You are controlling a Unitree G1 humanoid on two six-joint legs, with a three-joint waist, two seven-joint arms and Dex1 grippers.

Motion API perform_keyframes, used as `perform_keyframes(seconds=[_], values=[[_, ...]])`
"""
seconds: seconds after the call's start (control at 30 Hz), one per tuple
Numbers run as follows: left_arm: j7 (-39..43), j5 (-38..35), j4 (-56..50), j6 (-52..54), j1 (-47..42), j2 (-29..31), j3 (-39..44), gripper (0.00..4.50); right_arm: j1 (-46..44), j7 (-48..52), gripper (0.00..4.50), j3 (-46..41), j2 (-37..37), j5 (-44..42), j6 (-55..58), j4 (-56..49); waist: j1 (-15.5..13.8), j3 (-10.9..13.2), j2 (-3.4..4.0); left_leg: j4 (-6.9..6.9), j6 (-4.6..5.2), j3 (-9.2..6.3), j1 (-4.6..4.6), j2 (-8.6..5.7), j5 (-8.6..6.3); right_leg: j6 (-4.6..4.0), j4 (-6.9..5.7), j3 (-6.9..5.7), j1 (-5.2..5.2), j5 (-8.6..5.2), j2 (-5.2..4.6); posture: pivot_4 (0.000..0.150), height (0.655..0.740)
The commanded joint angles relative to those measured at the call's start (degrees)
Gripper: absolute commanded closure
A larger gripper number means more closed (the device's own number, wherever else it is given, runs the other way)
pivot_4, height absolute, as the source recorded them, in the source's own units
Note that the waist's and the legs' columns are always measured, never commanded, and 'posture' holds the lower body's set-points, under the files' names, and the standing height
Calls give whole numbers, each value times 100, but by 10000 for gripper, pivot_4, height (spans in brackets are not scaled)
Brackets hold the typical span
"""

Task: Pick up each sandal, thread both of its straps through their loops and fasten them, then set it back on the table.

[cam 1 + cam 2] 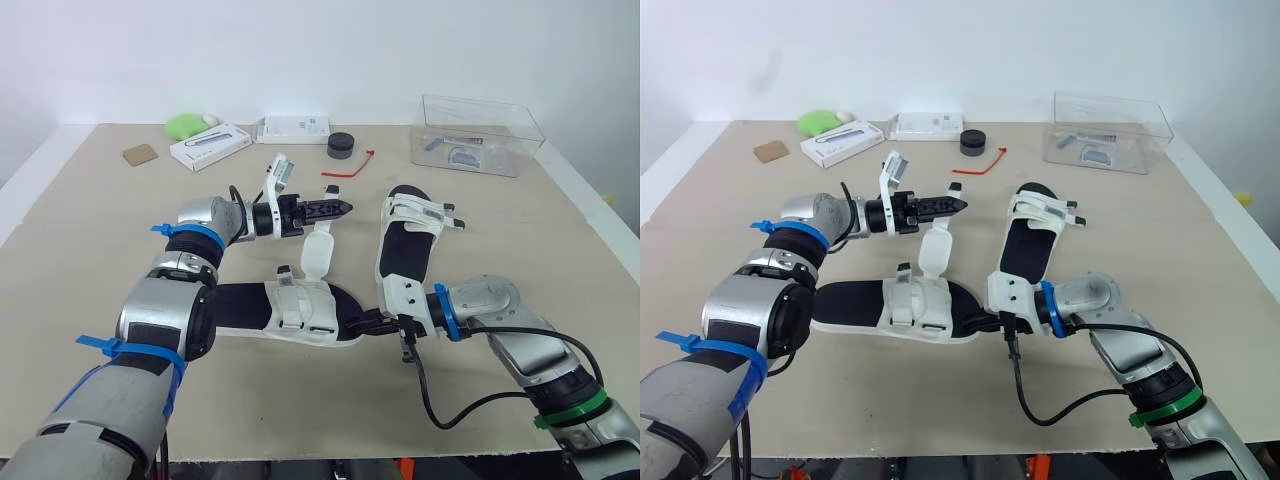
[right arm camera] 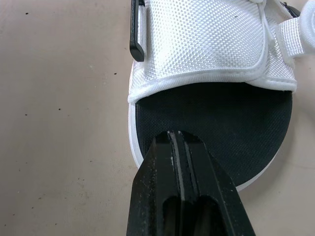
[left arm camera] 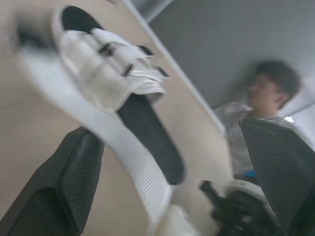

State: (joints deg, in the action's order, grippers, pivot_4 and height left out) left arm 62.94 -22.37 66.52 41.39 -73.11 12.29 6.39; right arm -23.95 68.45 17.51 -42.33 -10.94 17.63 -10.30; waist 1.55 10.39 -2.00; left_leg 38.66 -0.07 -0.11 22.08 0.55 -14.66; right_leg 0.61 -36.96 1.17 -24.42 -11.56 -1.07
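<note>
The black right gripper [image 2: 178, 136] is covering the toe tip of the near white-strapped sandal [image 2: 216, 44]; contents of the far clear plastic box [image 1: 500, 125] are showing too small to tell.

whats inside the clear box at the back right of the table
Through the clear box two small things show on its floor: a grey-blue one and a pale curved one. What they are is too small to tell; nothing covers them.

Bright, even light is falling from above across the table [image 1: 80, 230], throwing only soft, thin shadows beneath the near sandal [image 1: 300, 312].
</note>
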Motion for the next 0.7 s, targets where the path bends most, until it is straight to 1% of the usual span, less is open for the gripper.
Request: perform_keyframes(seconds=[0.03,0.07,0.17,0.2,0.23,0.3,0.33,0.37,0.43,0.5,0.53,0.6,0.67,0.7], values=[[476,250,-246,-536,-60,-107,-203,5875,67,-73,45000,-55,-113,152,37,-13,-8,0,0,0,0,-1,1,0,0,0,0,-1,0,0,0,1500,7400],[640,314,-295,-588,-23,-129,-286,8745,66,-76,45000,-55,-119,156,33,-12,-12,0,0,0,0,-1,1,0,0,0,0,-1,0,0,0,1500,7400],[826,411,-352,-774,58,-151,-354,23075,44,-80,45000,-53,-120,152,40,-1,-12,0,0,0,0,4,1,-2,0,0,0,3,0,0,-1,1500,7400],[868,402,-392,-841,81,-148,-335,26915,38,-80,45000,-52,-119,151,41,2,-12,0,0,0,0,5,1,-2,0,0,0,4,0,0,-1,1500,7400],[884,402,-425,-923,97,-145,-315,29626,31,-81,45000,-51,-117,151,40,9,-11,0,0,0,0,5,1,-2,0,0,0,4,-1,0,-1,1500,7400],[864,433,-480,-1085,115,-137,-306,39770,22,-77,45000,-50,-116,150,34,23,-15,0,0,0,0,3,0,-1,0,0,0,3,-1,0,0,1500,7400],[878,465,-576,-1261,145,-124,-329,43659,17,-71,45000,-45,-114,152,30,32,-15,0,0,0,0,2,1,-1,0,0,0,3,-1,0,0,1500,7400],[907,523,-691,-1462,186,-102,-381,44379,12,-66,45000,-39,-111,154,25,40,-15,0,0,0,0,3,0,-1,0,0,0,3,-1,0,-1,1500,7400],[971,652,-992,-1863,305,-42,-498,44379,7,-66,45000,-26,-100,160,21,48,-14,0,0,0,0,4,1,-1,0,0,0,4,-1,0,-1,1500,7400],[1054,833,-1462,-2510,549,43,-662,44379,-3,-69,45000,-19,-86,157,33,42,-13,0,0,0,0,5,0,0,0,0,0,5,-1,0,-1,1500,7400],[1062,1055,-1879,-3269,819,140,-829,44379,-6,-69,45000,-20,-83,153,37,41,-11,0,0,0,0,5,0,1,0,0,0,7,-1,0,-1,1500,7400],[1092,1318,-2474,-4288,1223,276,-1048,44379,-2,-64,45000,-28,-89,144,36,41,-14,0,1,-4,-1,8,-6,6,0,-2,-1,14,-1,1,-2,1500,7400],[1290,1649,-3568,-6405,2054,614,-1335,44379,51,-63,45000,-41,-116,140,27,24,-11,-2,3,-8,-2,10,-9,11,0,-5,0,21,-3,3,-5,1500,7400],[1343,1731,-3875,-7110,2306,728,-1436,44379,70,-62,45000,-47,-125,139,21,19,-11,-2,3,-12,-3,9,-14,14,0,-8,-1,31,-4,5,-5,1500,7400]])
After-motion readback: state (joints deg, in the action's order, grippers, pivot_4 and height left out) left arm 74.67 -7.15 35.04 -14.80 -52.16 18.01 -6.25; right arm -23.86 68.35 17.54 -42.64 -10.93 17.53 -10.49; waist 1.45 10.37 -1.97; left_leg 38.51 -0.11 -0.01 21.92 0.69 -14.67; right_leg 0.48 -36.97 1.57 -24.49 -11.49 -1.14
